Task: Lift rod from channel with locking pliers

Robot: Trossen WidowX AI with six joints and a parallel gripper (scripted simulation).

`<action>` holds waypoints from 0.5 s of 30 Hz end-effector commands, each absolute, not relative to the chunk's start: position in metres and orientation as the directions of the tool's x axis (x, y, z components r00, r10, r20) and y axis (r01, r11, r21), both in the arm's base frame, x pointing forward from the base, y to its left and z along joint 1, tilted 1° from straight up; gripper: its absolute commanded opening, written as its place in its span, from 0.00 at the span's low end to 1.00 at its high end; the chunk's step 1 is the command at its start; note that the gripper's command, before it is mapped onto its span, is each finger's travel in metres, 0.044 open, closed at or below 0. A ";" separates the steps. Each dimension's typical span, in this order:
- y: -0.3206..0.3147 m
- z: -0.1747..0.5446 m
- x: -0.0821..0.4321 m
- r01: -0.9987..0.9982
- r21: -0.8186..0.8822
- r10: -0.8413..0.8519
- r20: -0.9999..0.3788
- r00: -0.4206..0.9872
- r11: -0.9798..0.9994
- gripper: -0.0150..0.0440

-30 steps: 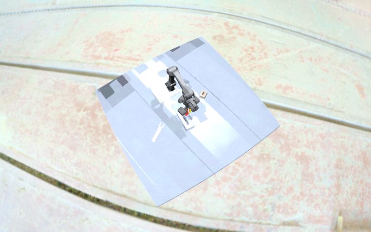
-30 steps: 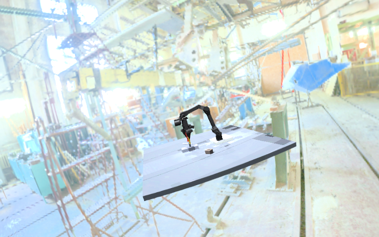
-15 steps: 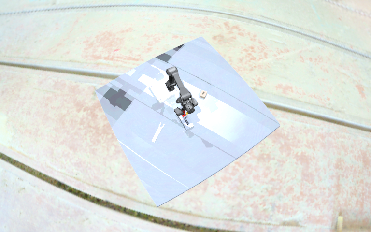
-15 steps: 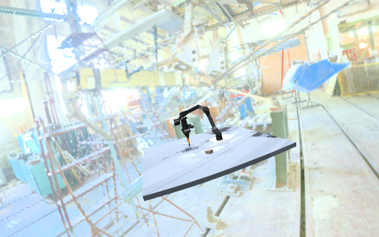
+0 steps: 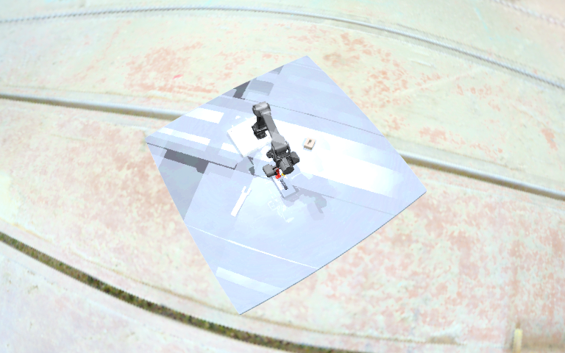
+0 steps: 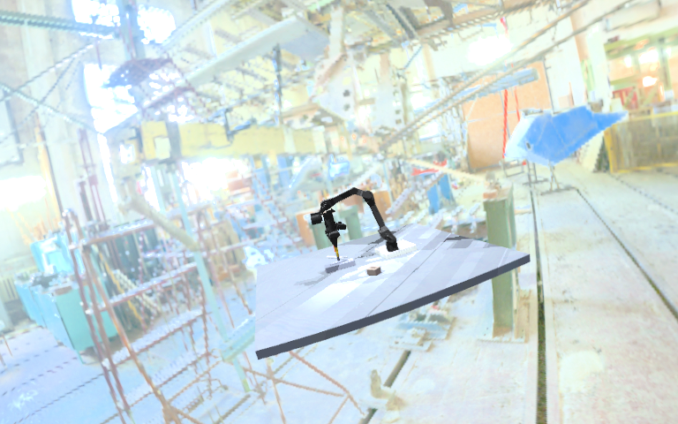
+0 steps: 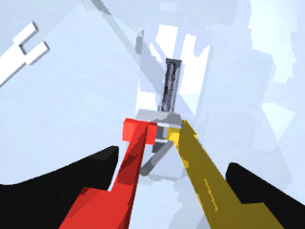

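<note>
Channel block: a pale rectangular block [image 5: 288, 193] [image 6: 340, 266] [image 7: 193, 78] on the pale blue-grey table top [image 5: 266, 245] [image 6: 310, 309] [image 7: 57, 114], with a narrow dark slot along its upper face.
Slot contents: the dark slender rod [image 5: 285, 184] [image 7: 169, 88], lying lengthwise inside the block.
Holster: a small tan square block [image 5: 309, 143] [image 6: 373, 270] with a dark opening in its top, apart from the channel block; the pliers are out of it.
Pliers: locking pliers with a red handle, a yellow handle and a grey head [image 5: 278, 174] [image 6: 336, 251] [image 7: 159, 116], over one end of the channel block; jaw depth in the slot cannot be told.
Gripper: the black gripper [image 5: 278, 171] [image 6: 336, 244] [image 7: 173, 162] grasps the pliers by both handles, pointing downward.
Forked piece: flat, white, beside the block, apart from it.
</note>
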State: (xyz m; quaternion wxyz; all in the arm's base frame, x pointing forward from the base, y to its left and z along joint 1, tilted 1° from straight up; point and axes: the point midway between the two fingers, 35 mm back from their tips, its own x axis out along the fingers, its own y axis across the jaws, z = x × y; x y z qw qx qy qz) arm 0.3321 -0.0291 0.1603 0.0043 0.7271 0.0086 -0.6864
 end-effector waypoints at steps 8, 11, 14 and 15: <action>-0.027 0.161 0.333 0.011 -0.011 0.011 -0.998 0.062 -1.000 0.79; -0.026 0.161 0.333 0.011 -0.011 0.012 -0.998 0.062 -1.000 0.79; -0.026 0.161 0.333 0.011 -0.011 0.012 -0.998 0.062 -1.000 0.79; -0.026 0.161 0.333 0.011 -0.011 0.012 -0.998 0.062 -1.000 0.79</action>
